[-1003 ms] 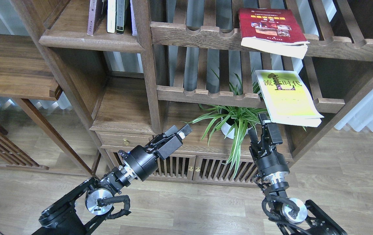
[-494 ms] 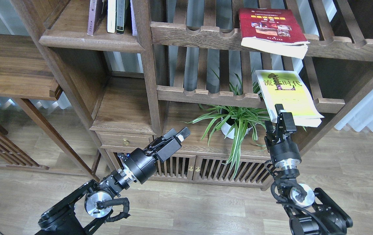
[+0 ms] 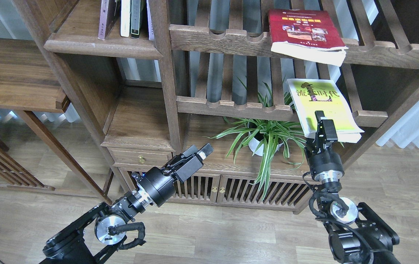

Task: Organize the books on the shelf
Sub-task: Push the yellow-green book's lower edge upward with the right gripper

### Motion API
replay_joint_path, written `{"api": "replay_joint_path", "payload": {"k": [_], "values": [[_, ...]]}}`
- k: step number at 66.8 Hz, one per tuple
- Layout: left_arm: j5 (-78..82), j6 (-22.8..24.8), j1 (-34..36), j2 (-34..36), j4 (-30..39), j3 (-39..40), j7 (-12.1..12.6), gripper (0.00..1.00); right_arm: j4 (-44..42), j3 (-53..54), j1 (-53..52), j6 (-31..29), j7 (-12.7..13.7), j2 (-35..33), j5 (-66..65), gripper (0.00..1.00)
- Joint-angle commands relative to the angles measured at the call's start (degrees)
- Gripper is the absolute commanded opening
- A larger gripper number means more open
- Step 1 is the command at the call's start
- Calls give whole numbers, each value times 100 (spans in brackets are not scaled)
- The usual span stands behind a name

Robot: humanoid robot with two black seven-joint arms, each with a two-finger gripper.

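A thick red book [image 3: 301, 29] lies flat on the upper slatted rack, its page edge jutting over the front rail. Below it, a yellow-green book [image 3: 323, 102] with a dark figure lies on the lower slatted rack, overhanging the front. My right gripper [image 3: 321, 121] points up at this book's front edge, one finger in front of the cover; its fingers cannot be told apart. My left gripper [image 3: 200, 150] hovers open in front of the low cabinet top, holding nothing. The solid shelf [image 3: 103, 46] at top left carries several upright books [image 3: 125, 18].
A potted spider plant [image 3: 264, 135] stands on the cabinet top under the lower rack [image 3: 231, 106], just left of my right arm. A thick wooden post [image 3: 167, 73] separates the shelf bays. A low slatted cabinet [image 3: 228, 190] sits beneath. Wood floor lies in front.
My right gripper has risen and shifted right, from under the yellow-green book's left corner to its front edge. The left arm has barely moved. Both books lie as before.
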State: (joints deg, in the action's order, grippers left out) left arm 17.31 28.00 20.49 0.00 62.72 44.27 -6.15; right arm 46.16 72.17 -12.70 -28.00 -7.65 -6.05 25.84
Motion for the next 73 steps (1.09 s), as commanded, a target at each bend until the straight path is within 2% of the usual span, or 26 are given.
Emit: {"api": "replay_joint_path", "payload": {"k": [1, 17, 39, 73], "values": [[0, 0, -2, 0, -5, 2, 0, 100, -2, -1, -4, 0, 0, -10, 0, 98], [9, 0, -10, 0, -5, -6, 0, 100, -10, 403, -22, 66, -17, 8, 0, 98], [26, 0, -2, 0, -5, -15, 9, 100, -10, 430, -31, 216, -8, -10, 0, 98], [141, 0, 25, 0, 4, -50, 79, 100, -142, 421, -30, 233, 9, -10, -9, 85]]}}
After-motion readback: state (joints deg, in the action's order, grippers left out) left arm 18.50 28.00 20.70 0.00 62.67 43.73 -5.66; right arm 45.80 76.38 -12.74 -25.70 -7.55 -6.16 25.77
